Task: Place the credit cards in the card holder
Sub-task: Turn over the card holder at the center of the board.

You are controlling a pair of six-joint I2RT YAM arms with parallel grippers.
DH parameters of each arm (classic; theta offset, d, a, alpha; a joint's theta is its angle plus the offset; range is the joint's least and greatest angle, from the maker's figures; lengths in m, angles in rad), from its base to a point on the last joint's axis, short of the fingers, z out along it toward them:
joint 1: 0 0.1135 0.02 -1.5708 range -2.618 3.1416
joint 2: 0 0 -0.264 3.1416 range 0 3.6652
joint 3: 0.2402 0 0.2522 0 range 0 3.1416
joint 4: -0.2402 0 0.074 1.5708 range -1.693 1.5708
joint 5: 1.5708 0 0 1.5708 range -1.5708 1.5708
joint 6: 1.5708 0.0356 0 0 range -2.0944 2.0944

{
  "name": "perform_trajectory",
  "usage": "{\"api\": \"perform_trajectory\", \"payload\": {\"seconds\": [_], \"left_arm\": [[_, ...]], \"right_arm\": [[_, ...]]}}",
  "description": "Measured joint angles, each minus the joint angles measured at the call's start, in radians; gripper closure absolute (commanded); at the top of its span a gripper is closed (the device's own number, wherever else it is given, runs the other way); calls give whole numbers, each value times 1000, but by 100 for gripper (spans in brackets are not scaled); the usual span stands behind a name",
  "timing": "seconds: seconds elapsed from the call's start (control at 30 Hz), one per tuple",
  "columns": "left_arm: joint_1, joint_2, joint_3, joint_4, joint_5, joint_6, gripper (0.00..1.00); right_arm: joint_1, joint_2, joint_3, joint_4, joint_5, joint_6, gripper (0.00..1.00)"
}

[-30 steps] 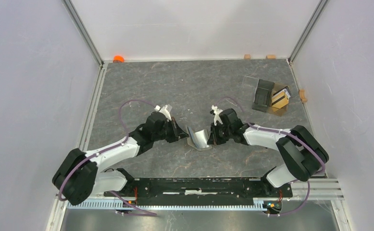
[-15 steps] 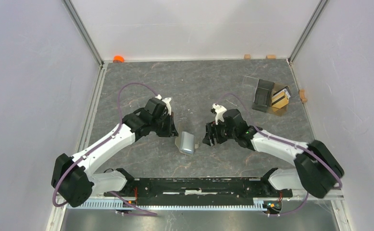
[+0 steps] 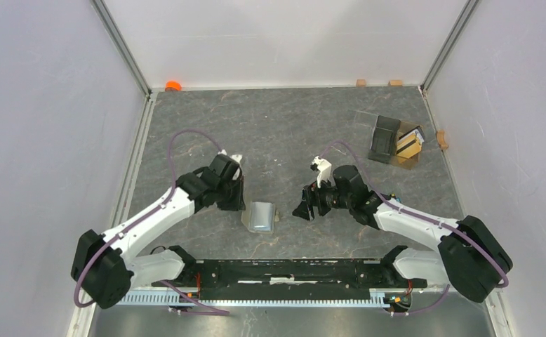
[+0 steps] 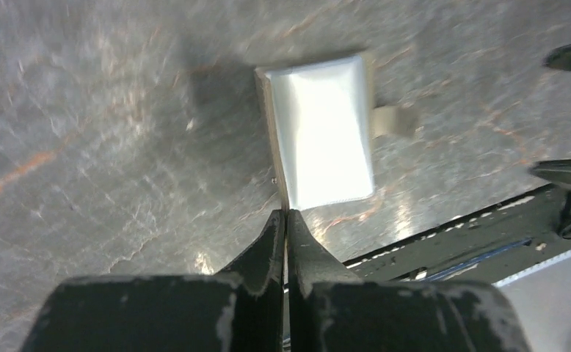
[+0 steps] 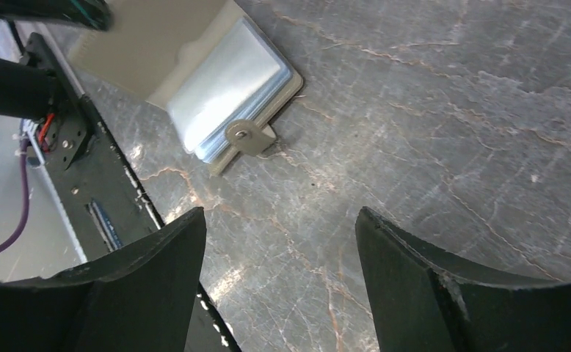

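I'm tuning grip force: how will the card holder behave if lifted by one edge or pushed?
Probably floppy: the card holder folds, its khaki cover angled up to the shut left gripper while the glossy half lies flat on the table. Thin and flat, it likely slides rather than tips. The shiny sleeve may be slippery.

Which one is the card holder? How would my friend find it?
On the grey marbled table, look near the front between the left end effector and the right end effector. The card holder is open there, khaki with a shiny pale inside and a small tab. The clear box at the back right has a dark compartment instead.
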Motion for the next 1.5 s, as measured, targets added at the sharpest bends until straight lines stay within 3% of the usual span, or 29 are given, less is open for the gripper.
{"api": "perform_trajectory", "payload": {"seconds": [0.3, 0.4, 0.67, 0.93, 1.5], "left_arm": [[1, -199, -345, 136, -12, -198, 98], [1, -230, -356, 156, -10, -232, 98], [1, -237, -351, 174, -10, -235, 98], [1, -321, -393, 239, -2, -259, 98], [1, -322, -456, 299, 21, -272, 98]], "right_arm": [[0, 16, -21, 64, -126, 55, 35], [6, 29, -21, 74, -137, 88, 42], [62, 24, -10, 116, -76, 184, 49], [114, 88, 3, 185, -2, 246, 52], [185, 269, 72, 161, 145, 262, 58]]}}
